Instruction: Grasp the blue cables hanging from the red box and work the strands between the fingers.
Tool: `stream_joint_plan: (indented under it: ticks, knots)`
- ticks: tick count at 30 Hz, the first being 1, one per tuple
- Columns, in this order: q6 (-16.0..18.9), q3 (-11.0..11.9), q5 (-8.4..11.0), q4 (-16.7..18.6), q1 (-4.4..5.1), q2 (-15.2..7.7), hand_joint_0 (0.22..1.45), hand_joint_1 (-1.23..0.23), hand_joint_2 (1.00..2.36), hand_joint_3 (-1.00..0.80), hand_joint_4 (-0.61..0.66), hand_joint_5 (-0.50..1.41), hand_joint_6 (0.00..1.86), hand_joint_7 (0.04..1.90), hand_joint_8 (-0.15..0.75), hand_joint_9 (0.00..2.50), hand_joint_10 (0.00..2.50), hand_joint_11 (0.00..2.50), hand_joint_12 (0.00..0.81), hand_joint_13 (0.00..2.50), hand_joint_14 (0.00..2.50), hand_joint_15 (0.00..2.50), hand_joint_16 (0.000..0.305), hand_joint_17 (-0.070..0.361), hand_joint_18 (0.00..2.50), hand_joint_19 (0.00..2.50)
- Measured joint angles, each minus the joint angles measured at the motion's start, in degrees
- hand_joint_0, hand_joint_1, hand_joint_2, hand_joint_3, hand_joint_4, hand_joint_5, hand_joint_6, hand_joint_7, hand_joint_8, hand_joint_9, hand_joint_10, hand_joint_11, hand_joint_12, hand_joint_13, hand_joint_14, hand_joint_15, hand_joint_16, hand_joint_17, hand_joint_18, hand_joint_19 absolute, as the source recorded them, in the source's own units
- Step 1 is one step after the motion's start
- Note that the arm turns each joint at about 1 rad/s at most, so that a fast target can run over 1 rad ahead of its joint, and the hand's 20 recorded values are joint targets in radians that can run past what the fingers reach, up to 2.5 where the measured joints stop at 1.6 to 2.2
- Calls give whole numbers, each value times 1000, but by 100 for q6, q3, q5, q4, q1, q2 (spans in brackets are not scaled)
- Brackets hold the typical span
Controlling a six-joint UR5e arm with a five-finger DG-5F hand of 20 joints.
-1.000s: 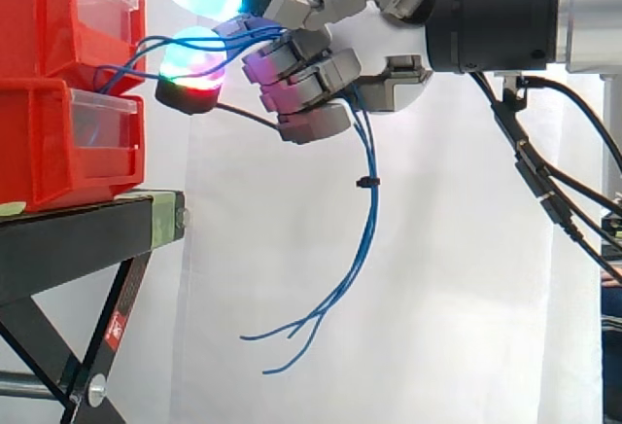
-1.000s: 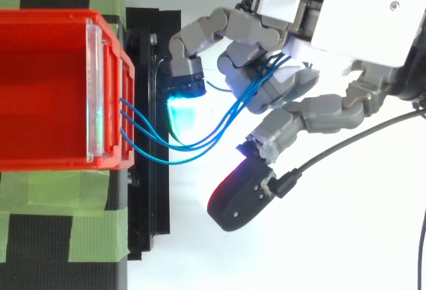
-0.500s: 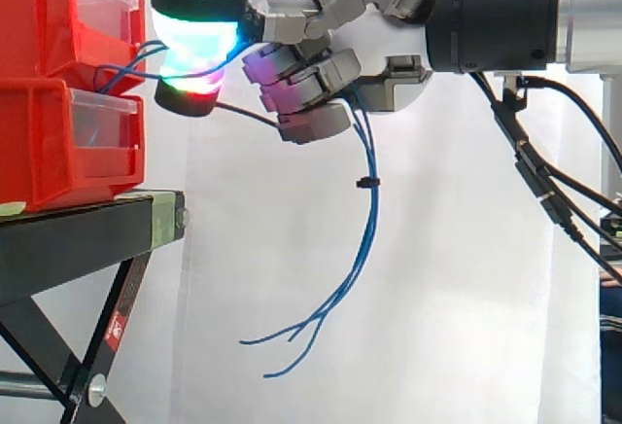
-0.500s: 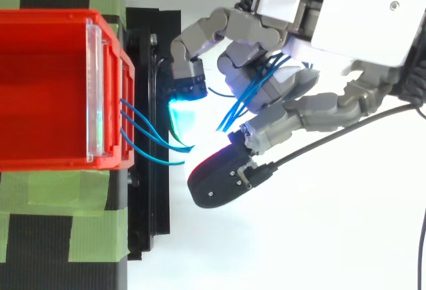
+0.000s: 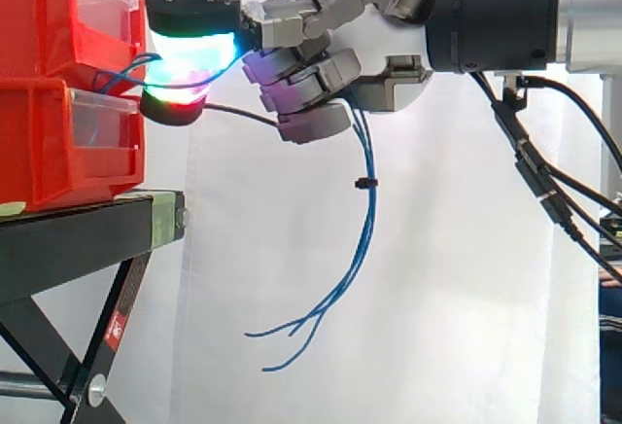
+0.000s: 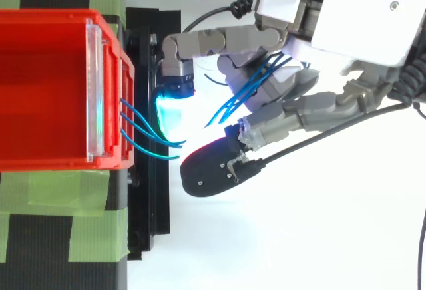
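Robot hand [image 5: 389, 82], fingers [image 5: 303, 93] curled round the blue cables [image 5: 367, 200], holds them just beside the red box [image 5: 44, 25] they run from; the grasp looks made, and working the strands between the fingers appears under way rather than finished. The side view shows loose ends dangling well below the hand, while the top view shows strands leaving the box front and threading between fingers.

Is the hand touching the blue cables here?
Touching. Side view: the cables pass through the curled fingers of the hand and hang below; top view shows strands threaded between fingers.
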Motion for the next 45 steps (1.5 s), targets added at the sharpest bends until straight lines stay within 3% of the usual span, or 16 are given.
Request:
stream_joint_plan:
  ticks: [2, 4, 5, 6, 7, 9, 12, 13, 19, 21, 24, 28, 33, 36, 40, 45]
  knots:
    - [0, 0, -4, 5, -1, 0, 1065, -759, 1007, -155, 186, 480, 1, 1532, 350, 908, 2500, 1993, 431, 1023, 2500, 1295, 63, 142, 1391, 1652]
    - [0, 0, -9, 17, -6, 3, 833, -774, 1252, -303, 251, 282, 512, 1268, 350, 908, 2500, 1993, 431, 1023, 2500, 1295, 63, 142, 1391, 1652]
    - [0, 0, -14, 36, -10, 4, 833, -766, 1163, -270, 252, 282, 515, 1273, 350, 908, 2500, 1993, 431, 1023, 2500, 1295, 63, 142, 1391, 1652]
    - [0, 0, -17, 50, -12, 4, 797, -727, 1116, -339, 245, 172, 814, 1164, 350, 908, 2500, 1993, 431, 1023, 2500, 1295, 63, 142, 1391, 1652]
    - [-2, 1, -20, 60, -14, 4, 816, -717, 1000, -352, 218, 149, 853, 1178, 350, 908, 2500, 1993, 431, 1023, 2500, 1295, 63, 142, 1391, 1652]
    - [-5, 2, -26, 69, -21, 5, 832, -719, 1005, -383, 196, 119, 907, 1184, 350, 908, 2500, 1993, 431, 1023, 2500, 1295, 63, 142, 1391, 1652]
    - [-12, 5, -34, 34, -32, 6, 1029, -767, 1004, -327, 217, 211, 580, 1283, 350, 908, 2500, 1993, 431, 1023, 2500, 1295, 63, 142, 1391, 1652]
    - [-20, 5, -37, 7, -35, 7, 1161, -671, 1009, -173, 218, 483, 4, 1510, 350, 908, 2500, 1993, 431, 1023, 2500, 1295, 63, 142, 1391, 1652]
    - [-161, 8, -55, -244, -43, 13, 1261, -683, 1010, -168, 354, 603, 21, 1165, 350, 908, 2500, 1993, 431, 1023, 2500, 1295, 63, 142, 1391, 1652]
    - [-200, 13, -57, -300, -43, 14, 1116, -721, 1030, -69, 376, 589, 21, 1075, 350, 908, 2500, 1993, 431, 1023, 2500, 1295, 63, 142, 1391, 1652]
    - [-227, 16, -58, -361, -49, 14, 833, -644, 1424, -236, 381, 548, 19, 1053, 350, 908, 2500, 1993, 431, 1023, 2500, 1295, 63, 142, 1391, 1652]
    - [-235, 16, -58, -473, -57, 21, 721, -580, 1669, -397, 310, 545, 16, 1125, 350, 908, 2500, 1993, 431, 1023, 2500, 1295, 63, 142, 1391, 1652]
    - [-236, 18, -64, -629, -60, 22, 871, -693, 1355, -316, 209, 519, 7, 1390, 350, 908, 2500, 1993, 431, 1023, 2500, 1295, 63, 142, 1391, 1652]
    - [-224, 17, -65, -664, -61, 22, 917, -714, 1000, -256, 244, 454, 35, 1440, 350, 908, 2500, 1993, 431, 1023, 2500, 1295, 63, 142, 1391, 1652]
    - [-224, 24, -63, -675, -61, 45, 804, -657, 1008, -678, 196, 350, 182, 1500, 350, 908, 2500, 1993, 431, 1023, 2500, 1295, 63, 142, 1391, 1652]
    - [-246, 22, -38, -677, -45, 139, 768, -645, 1005, -836, 206, 232, 654, 1305, 350, 908, 2500, 1993, 431, 1023, 2500, 1295, 63, 142, 1391, 1652]
